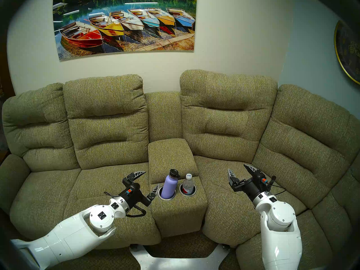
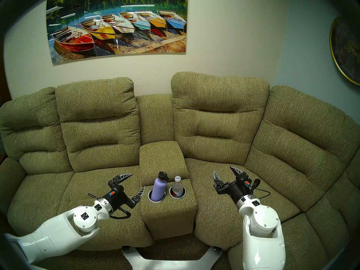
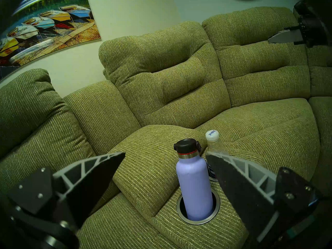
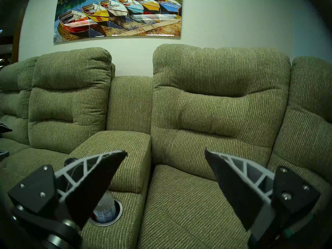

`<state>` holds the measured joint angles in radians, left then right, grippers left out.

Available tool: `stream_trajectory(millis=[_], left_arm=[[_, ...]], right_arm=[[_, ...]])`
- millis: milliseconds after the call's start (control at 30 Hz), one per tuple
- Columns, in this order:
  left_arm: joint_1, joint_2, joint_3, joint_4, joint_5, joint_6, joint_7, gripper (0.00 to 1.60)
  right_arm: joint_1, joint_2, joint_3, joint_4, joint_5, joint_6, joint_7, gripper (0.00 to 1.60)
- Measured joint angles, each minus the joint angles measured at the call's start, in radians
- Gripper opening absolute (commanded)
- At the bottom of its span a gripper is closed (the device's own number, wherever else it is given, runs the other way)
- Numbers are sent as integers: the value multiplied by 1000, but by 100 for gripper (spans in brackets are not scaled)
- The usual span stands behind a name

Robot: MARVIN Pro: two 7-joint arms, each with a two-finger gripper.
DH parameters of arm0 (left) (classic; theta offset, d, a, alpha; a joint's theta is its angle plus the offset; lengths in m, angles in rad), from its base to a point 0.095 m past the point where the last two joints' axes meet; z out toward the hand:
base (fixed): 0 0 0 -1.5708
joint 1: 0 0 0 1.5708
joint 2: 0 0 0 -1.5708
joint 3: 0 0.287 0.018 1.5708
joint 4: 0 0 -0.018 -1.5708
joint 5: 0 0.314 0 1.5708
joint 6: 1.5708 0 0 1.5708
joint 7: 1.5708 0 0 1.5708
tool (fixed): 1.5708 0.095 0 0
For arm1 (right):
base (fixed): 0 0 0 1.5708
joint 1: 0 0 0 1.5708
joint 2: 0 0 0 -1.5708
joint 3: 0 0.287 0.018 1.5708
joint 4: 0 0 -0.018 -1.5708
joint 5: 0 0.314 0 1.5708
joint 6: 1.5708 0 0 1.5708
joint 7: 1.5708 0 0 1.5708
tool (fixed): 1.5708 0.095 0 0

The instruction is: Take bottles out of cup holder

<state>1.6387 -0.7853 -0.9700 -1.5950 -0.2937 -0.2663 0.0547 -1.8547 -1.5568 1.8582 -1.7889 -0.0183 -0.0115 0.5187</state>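
The left gripper hovers over the left seat of the olive-green sofa, its two fingers spread wide and empty. It points toward the console; the nearer fingertip is well above the silver rim of the left recess, clear of it.

On the fabric console between the seats sits the cup holder, a pair of round metal-rimmed recesses side by side. The lavender flask stands in the left recess, its long axis upright, the black loop-handled cap pointing up; in the head views it seems to lean very slightly. Most of its body rises above the rim. In the left wrist view the flask stands between the spread fingers, nearer the right one.

Just to its right, the clear plastic bottle stands in the right recess, also upright, white cap on top, red-and-blue label low in the well. It is shorter than the flask. The two stand close; contact cannot be told.

Behind both lies the padded armrest lid.

The right gripper hangs over the right seat, well apart from the bottles, fingers parted and holding nothing, pointing toward the backrest. On the wall hangs a picture of rowing boats.
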Motion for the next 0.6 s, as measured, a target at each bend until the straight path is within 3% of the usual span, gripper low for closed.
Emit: stream_trajectory(millis=[200, 600], left_arm=[[-26, -3, 1, 11, -33, 37, -51, 160], [-124, -83, 42, 160, -68, 85, -152, 160]], right_arm=[[0, 0, 0, 0, 0, 0, 0, 160], [0, 0, 0, 1, 0, 0, 0, 160]])
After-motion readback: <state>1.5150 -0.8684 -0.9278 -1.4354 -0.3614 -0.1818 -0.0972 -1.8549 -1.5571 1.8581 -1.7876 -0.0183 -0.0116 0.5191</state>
